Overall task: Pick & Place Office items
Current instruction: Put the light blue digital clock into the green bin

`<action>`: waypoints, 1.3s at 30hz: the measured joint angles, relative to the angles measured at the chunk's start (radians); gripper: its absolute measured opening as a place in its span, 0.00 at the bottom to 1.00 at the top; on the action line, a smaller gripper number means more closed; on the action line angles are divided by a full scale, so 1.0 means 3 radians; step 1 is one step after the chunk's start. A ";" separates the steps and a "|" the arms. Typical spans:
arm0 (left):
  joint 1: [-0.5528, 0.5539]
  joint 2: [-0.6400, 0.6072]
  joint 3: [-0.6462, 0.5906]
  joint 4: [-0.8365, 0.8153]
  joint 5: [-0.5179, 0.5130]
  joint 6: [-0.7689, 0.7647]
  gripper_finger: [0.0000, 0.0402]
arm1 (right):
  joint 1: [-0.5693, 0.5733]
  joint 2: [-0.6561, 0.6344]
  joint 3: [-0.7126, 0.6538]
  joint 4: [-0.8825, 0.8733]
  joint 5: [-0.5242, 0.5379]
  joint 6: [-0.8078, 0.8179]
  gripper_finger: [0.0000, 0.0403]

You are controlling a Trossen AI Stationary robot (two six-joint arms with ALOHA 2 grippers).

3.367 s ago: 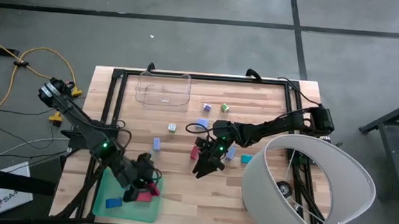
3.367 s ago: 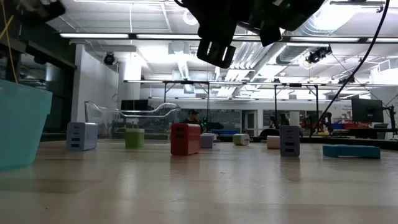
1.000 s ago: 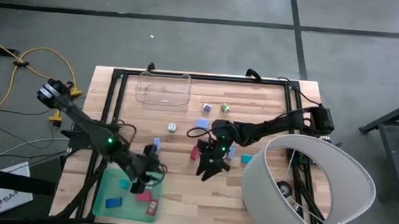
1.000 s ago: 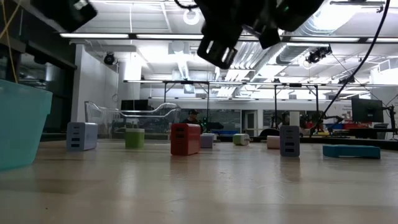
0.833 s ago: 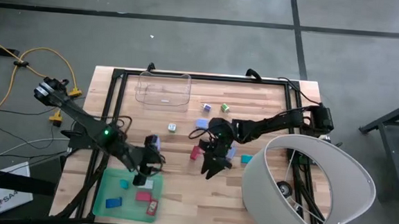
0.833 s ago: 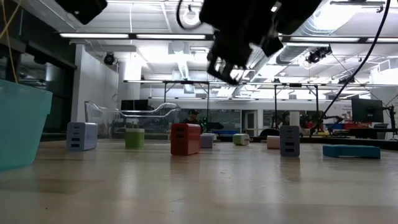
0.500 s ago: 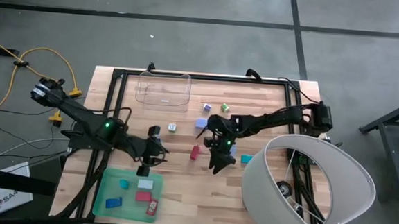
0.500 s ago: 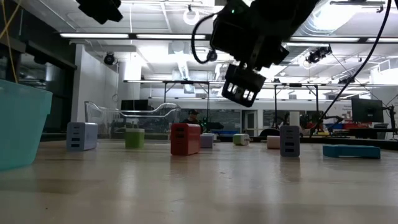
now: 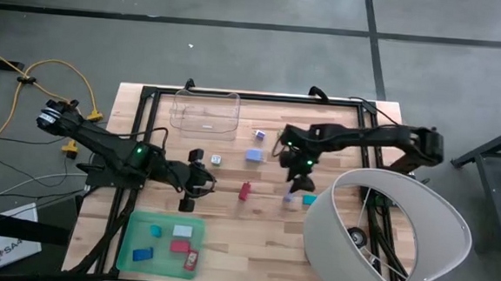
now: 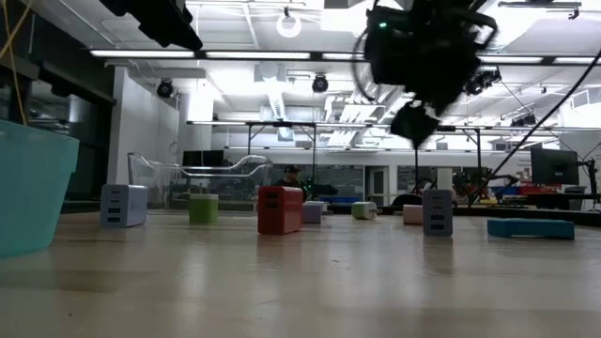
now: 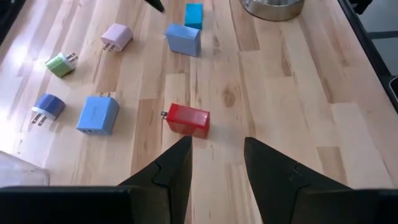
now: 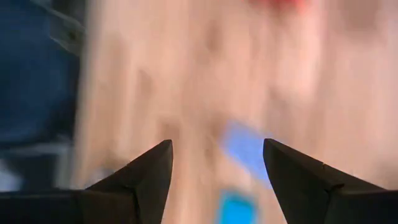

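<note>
Now my left pincer (image 11: 216,155) hangs open and empty over the pale wood-grain tabletop (image 11: 280,81), boxy red plug block (image 11: 188,120) just ahead. My right pincer (image 12: 214,165), open too, catches a smeared blue block (image 12: 245,149), a teal one and a bit of red; overhead shows finished pieces lying in the flat green tray (image 9: 131,238).

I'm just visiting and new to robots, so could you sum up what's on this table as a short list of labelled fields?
left claw: open, empty, facing the red block
right claw: open, empty, above the table's right half
tray: green, near the front left, holds several small blocks
bin: clear, at the back
loose blocks: red, blue, green and pale ones mid-table
</note>
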 joint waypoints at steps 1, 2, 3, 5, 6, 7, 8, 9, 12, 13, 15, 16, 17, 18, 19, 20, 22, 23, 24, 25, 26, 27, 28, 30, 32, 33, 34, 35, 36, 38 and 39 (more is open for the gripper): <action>0.0000 0.0000 0.0000 0.0003 0.0001 -0.0017 0.35 | 0.0020 -0.0057 -0.0003 -0.0146 0.0173 -0.0018 0.59; 0.0000 0.0000 0.0000 0.0002 0.0001 -0.0029 0.35 | 0.0041 -0.0117 -0.0003 -0.0250 0.0280 -0.0023 0.59; -0.0001 0.0000 0.0000 0.0001 0.0003 -0.0033 0.35 | 0.0057 -0.0169 -0.0001 -0.0352 0.0337 -0.0006 0.59; -0.0001 0.0000 0.0000 0.0005 0.0003 -0.0054 0.35 | 0.0114 -0.0247 -0.0001 -0.0479 0.0385 0.0086 0.59; -0.0001 0.0000 0.0000 0.0002 0.0003 -0.0092 0.35 | 0.0149 -0.0270 -0.0001 -0.0476 0.0387 0.0118 0.59; -0.0001 0.0000 0.0000 0.0002 0.0003 -0.0127 0.35 | 0.0184 -0.0291 -0.0001 -0.0475 0.0394 0.0152 0.59; -0.0001 0.0000 0.0000 0.0005 0.0002 -0.0168 0.35 | 0.0223 -0.0300 -0.0001 -0.0483 0.0455 0.0182 0.59; -0.0001 0.0000 0.0000 0.0004 0.0002 -0.0205 0.35 | 0.0263 -0.0302 -0.0001 -0.0502 0.0536 0.0191 0.59; -0.0001 0.0000 0.0000 0.0004 0.0001 -0.0257 0.35 | 0.0372 -0.0304 -0.0001 -0.0622 0.0829 0.0195 0.59; -0.0001 0.0000 0.0000 0.0004 0.0002 -0.0259 0.35 | 0.0397 -0.0304 -0.0001 -0.0686 0.0902 0.0203 0.59; -0.0012 0.0000 0.0000 0.0003 0.0001 -0.0277 0.35 | 0.0439 -0.0304 -0.0001 -0.0767 0.1009 0.0250 0.59; -0.0014 0.0000 0.0000 0.0004 0.0001 -0.0283 0.35 | 0.0453 -0.0304 -0.0001 -0.0787 0.1043 0.0287 0.59; -0.0014 0.0000 0.0000 0.0004 0.0002 -0.0285 0.35 | 0.0465 -0.0304 -0.0001 -0.0807 0.1070 0.0321 0.59; -0.0015 0.0000 0.0000 0.0004 0.0003 -0.0288 0.35 | 0.0474 -0.0304 -0.0001 -0.0815 0.1094 0.0349 0.59; -0.0015 0.0000 0.0000 0.0004 0.0002 -0.0291 0.35 | 0.0474 -0.0304 -0.0001 -0.0820 0.1102 0.0366 0.59; -0.0017 0.0000 0.0000 0.0004 0.0001 -0.0292 0.35 | 0.0473 -0.0304 -0.0001 -0.0825 0.1096 0.0372 0.59; -0.0018 0.0000 0.0000 0.0003 0.0001 -0.0292 0.35 | 0.0465 -0.0305 -0.0053 -0.0807 0.1051 0.0377 0.59; -0.0018 0.0000 0.0000 0.0004 0.0001 -0.0293 0.35 | 0.0446 -0.0305 -0.0117 -0.0784 0.1021 0.0368 0.59; -0.0018 0.0000 0.0000 0.0004 0.0001 -0.0303 0.35 | 0.0424 -0.0305 -0.0205 -0.0761 0.0973 0.0364 0.59; -0.0018 0.0000 0.0000 0.0004 0.0001 -0.0332 0.35 | 0.0389 -0.0309 -0.0302 -0.0740 0.0895 0.0370 0.59; -0.0018 0.0000 0.0000 0.0004 0.0001 -0.0354 0.35 | 0.0346 -0.0320 -0.0402 -0.0715 0.0823 0.0389 0.59; -0.0018 0.0000 0.0000 0.0004 0.0001 -0.0370 0.35 | 0.0306 -0.0329 -0.0504 -0.0663 0.0772 0.0423 0.59; -0.0018 0.0000 0.0000 0.0004 0.0001 -0.0375 0.35 | 0.0275 -0.0336 -0.0600 -0.0608 0.0734 0.0476 0.59; -0.0018 0.0000 0.0000 0.0004 0.0001 -0.0378 0.35 | 0.0223 -0.0342 -0.0764 -0.0500 0.0715 0.0621 0.59; -0.0018 0.0000 0.0000 0.0004 0.0001 -0.0379 0.35 | 0.0202 -0.0352 -0.0882 -0.0410 0.0734 0.0742 0.59; -0.0018 0.0000 0.0000 0.0004 0.0001 -0.0379 0.35 | 0.0206 -0.0360 -0.0930 -0.0334 0.0730 0.0795 0.59; -0.0019 0.0000 0.0000 0.0003 0.0001 -0.0379 0.35 | 0.0215 -0.0362 -0.0965 -0.0252 0.0730 0.0830 0.59; -0.0019 0.0000 0.0000 0.0003 0.0002 -0.0378 0.35 | 0.0235 -0.0362 -0.0999 -0.0174 0.0751 0.0885 0.59; -0.0019 0.0000 0.0000 0.0004 0.0001 -0.0379 0.35 | 0.0265 -0.0360 -0.1019 -0.0130 0.0793 0.0915 0.59; -0.0019 0.0000 0.0000 0.0004 0.0001 -0.0379 0.35 | 0.0346 -0.0360 -0.1039 -0.0066 0.0879 0.0962 0.59; -0.0019 0.0000 0.0000 0.0003 0.0001 -0.0379 0.35 | 0.0393 -0.0361 -0.1038 -0.0028 0.0934 0.0978 0.59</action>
